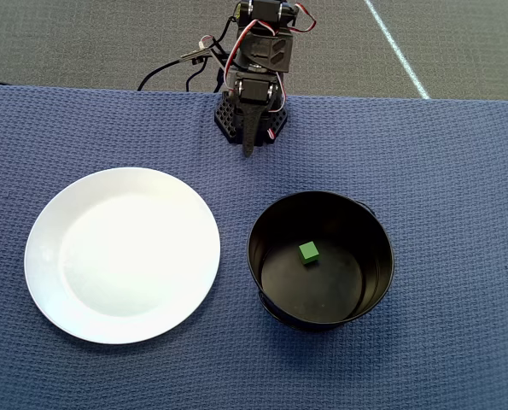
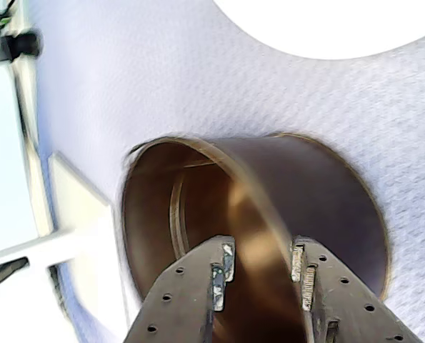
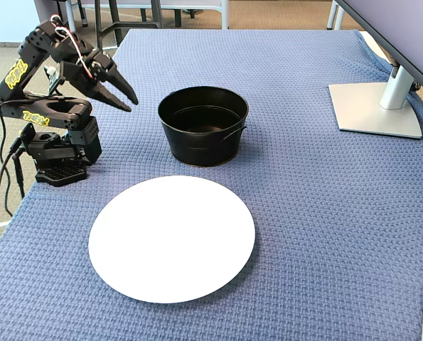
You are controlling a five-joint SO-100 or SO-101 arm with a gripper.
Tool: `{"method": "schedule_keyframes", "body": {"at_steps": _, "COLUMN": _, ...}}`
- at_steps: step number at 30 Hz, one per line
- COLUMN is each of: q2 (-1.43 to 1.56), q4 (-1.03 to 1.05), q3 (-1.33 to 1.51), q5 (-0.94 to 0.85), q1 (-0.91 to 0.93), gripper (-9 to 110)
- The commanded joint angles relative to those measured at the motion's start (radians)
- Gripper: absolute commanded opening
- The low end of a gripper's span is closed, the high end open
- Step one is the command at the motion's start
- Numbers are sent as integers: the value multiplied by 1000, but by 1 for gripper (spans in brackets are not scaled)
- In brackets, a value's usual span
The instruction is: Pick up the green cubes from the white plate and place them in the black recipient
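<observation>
Currently the gripper (image 3: 129, 99) hangs folded back near the arm's base, jaws slightly apart and empty, touching nothing. Green cube (image 1: 308, 252) lies on the floor of the black recipient (image 1: 375, 282). White plate (image 1: 49, 282) sits bare beside it on the blue tabletop (image 1: 458, 171).

Three cameras covering one desk, from above, from the wrist and from the side.
Overhead view is looking straight down, arm base at the far edge. Wrist view is sitting close behind the gripper (image 2: 262, 266), facing the black recipient (image 2: 319, 207). Fixed view is looking across obliquely from a desk edge, arm at left. All are sharing the recipient and white plate (image 1: 122, 254).
</observation>
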Motion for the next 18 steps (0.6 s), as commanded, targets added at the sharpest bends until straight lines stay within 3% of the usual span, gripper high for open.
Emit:
{"method": "schedule_keyframes", "body": {"at_steps": 1, "q2": 32, "q4": 14, "q3": 25, "q5": 2, "q1": 49, "gripper": 0}}
{"method": "schedule_keyframes", "body": {"at_steps": 18, "q2": 72, "q4": 17, "q3": 38, "q5": 2, "q1": 69, "gripper": 0}}
